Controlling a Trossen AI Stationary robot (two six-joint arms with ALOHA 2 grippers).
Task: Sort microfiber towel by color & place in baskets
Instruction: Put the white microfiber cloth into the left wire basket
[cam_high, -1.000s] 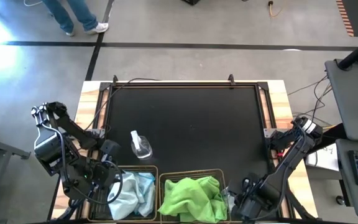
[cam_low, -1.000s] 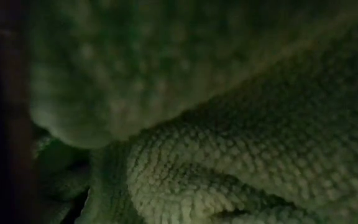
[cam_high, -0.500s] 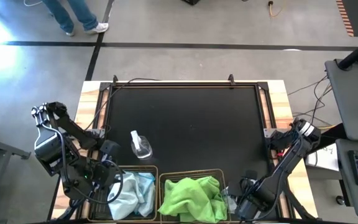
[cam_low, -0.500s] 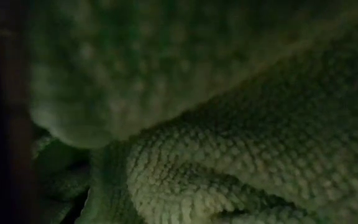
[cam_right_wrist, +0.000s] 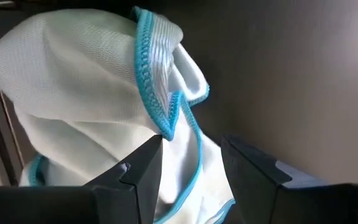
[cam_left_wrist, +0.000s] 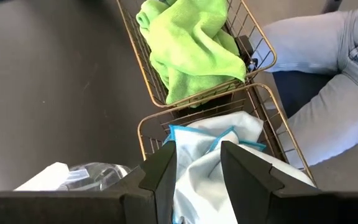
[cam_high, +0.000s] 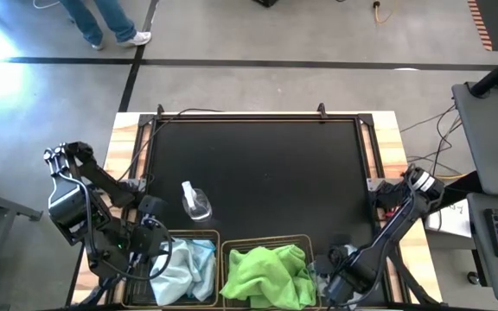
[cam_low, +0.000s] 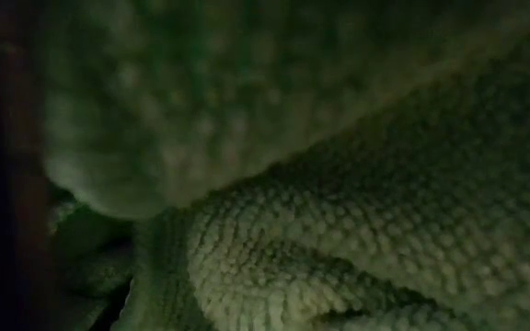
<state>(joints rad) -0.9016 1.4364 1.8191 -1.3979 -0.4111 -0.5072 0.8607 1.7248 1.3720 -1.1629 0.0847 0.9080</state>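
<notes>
**Entry: baskets at the near edge, one pale towel outside them**

Table (cam_high: 266,173): black top with wooden strips down its left and right edges. The whole far half, from the far edge to mid-table, is bare black surface. That is the widest open room for either arm.

Baskets: both sit side by side against the near edge, rims close together.
- The left basket (cam_high: 188,232), toward the near left corner, holds the light blue towels (cam_high: 190,269), crumpled.
- The right basket (cam_high: 266,241), about mid near edge, holds the lime green towels (cam_high: 264,275), heaped up to the rim.
- The low view is filled by green looped cloth pressed close to the lens; nothing else can be read there.

Loose light blue towel (cam_right_wrist: 86,93): a bunched, pale cloth with bright blue trim. It lies outside the baskets, in the narrow gap between the right basket's right side and the near right corner.

Left gripper (cam_high: 156,250): over the left rim of the left basket, fingers spread and empty. The blue cloth shows in the gap beneath them.

Right gripper (cam_high: 328,276): low at the near right corner, just beside the right basket. Its fingers are parted, released, with the loose towel in front of them. I cannot tell whether the tips touch the cloth.

Spray bottle (cam_high: 195,203): lying on the table just beyond the left basket's far rim, well in from the left edge.

Beyond the table: a person's legs (cam_high: 102,22) on the floor past the far left corner. The left wrist view shows a person's jeans-clad leg just beyond the near edge, behind the baskets.
</notes>
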